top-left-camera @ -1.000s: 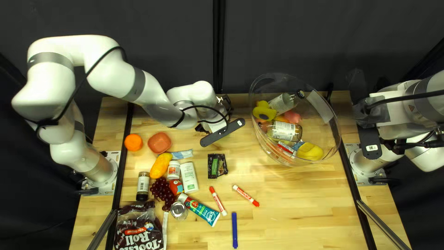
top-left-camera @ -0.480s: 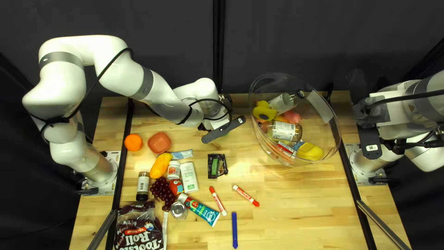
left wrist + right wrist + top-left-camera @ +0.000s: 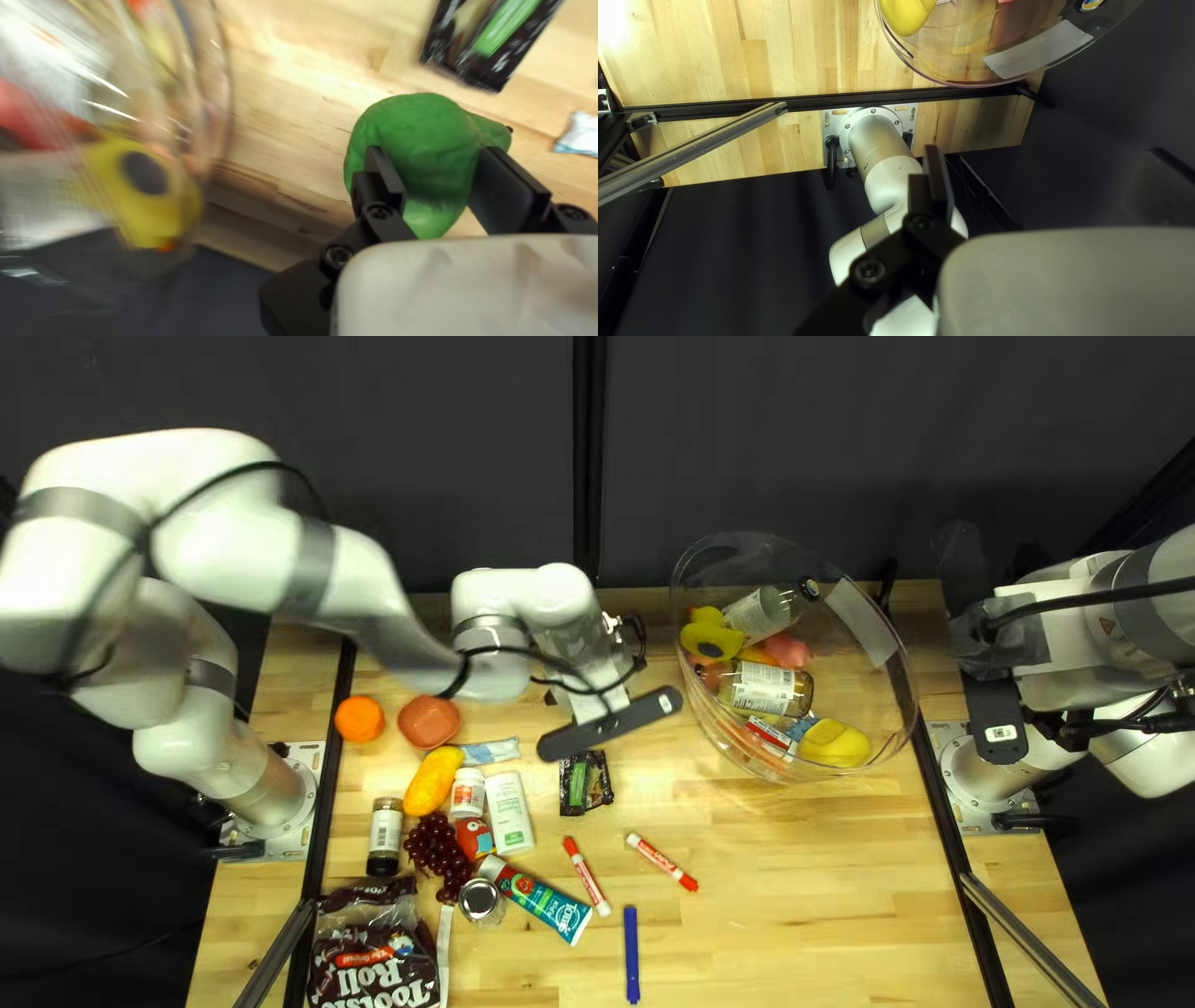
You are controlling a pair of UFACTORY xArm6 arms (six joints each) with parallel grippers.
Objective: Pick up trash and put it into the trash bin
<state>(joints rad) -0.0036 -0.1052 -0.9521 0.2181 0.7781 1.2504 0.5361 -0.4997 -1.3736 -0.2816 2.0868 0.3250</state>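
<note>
Left arm (image 3: 336, 573) has shifted: its upper links now stand farther toward the left of the top left view, and the bar (image 3: 610, 724) on its wrist has moved toward the near edge, one end closer to the clear bin (image 3: 891, 697). A patch of green showed beside that bar a moment ago; none shows from above now.

In the left wrist view, the left hand (image 3: 434, 155) is partly closed, its two fingers pressed to opposite sides of a rounded green fruit (image 3: 414, 124). Blur on the arm suggests it is on the move, probably lifting the fruit, so the pick looks made and the drop remains. The bin lies beside the hand; the next move likely calls for clearing its rim, where a low pass could knock the fruit loose.

The right arm (image 3: 1058, 660) is unchanged at the right, its hand (image 3: 1042, 152) spread wide and holding nothing. Also unmoved are the black wrapper (image 3: 583, 782), the markers (image 3: 588, 876) and the tube (image 3: 538, 900) on the surface (image 3: 797, 884), and the toy duck (image 3: 711, 641) and jar (image 3: 764, 690) inside the bin.
</note>
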